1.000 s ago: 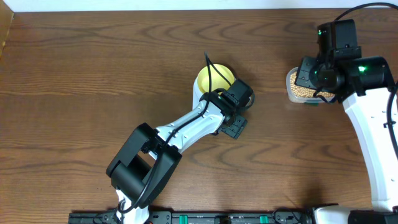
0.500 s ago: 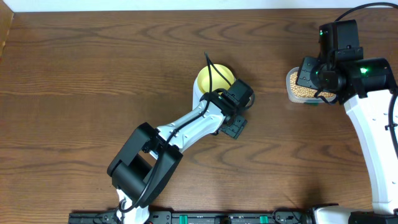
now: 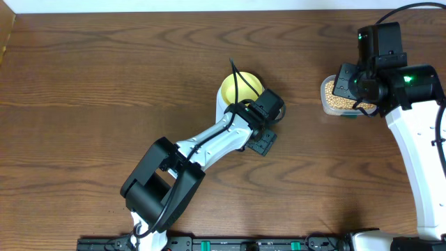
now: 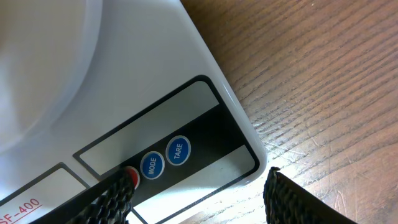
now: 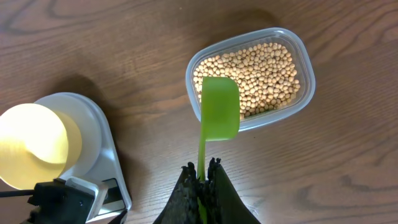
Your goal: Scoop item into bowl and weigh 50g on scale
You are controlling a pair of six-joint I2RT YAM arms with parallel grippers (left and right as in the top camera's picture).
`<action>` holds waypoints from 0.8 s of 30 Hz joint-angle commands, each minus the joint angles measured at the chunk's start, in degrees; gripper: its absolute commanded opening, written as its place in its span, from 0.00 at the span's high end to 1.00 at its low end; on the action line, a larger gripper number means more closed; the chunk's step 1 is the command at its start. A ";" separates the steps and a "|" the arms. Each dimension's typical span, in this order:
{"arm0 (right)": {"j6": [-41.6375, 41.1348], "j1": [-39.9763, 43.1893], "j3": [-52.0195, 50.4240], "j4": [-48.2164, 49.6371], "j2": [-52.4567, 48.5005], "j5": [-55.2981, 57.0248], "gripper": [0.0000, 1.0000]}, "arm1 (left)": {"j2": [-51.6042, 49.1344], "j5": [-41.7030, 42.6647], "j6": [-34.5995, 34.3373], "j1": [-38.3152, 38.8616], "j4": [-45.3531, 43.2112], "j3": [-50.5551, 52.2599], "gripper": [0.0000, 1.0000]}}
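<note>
Right wrist, right fingers (image 5: 185,199) clamped on green plastic scoop (image 5: 219,109) (over round beans (image 5: 267,74)), left fingers (image 4: 115,196) apart above scale (image 4: 124,81)

On the scale (image 4: 124,74), the black front strip lay between the open left jaws. There, two round blue buttons carried white capitals: one button (image 4: 152,165), close beside one jaw, read "MODE", and its neighbour (image 4: 178,150) read "TARE". Outside that same jaw, red print (image 4: 18,208) on the white casing read "F-400", cut off at the frame edge.

Bowl (image 5: 34,143) on scale (image 5: 102,155); beans (image 5: 267,68) in tub (image 5: 309,78) well to right
</note>
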State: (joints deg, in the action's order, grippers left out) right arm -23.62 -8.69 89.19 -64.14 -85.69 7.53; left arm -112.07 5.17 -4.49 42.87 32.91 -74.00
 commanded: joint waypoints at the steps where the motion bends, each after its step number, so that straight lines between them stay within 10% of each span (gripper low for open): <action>1: 0.52 0.13 0.92 0.09 1.16 0.98 0.99 | -3.78 0.37 -0.52 -0.04 0.52 2.91 0.30; 24: 0.55 0.13 0.92 0.79 1.16 1.16 0.99 | 5.62 1.66 -0.50 -0.04 2.64 4.11 0.30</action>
State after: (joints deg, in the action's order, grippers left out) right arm -23.62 -8.69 89.19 -63.55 -85.69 7.53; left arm -109.67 6.11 -4.49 43.24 34.63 -71.40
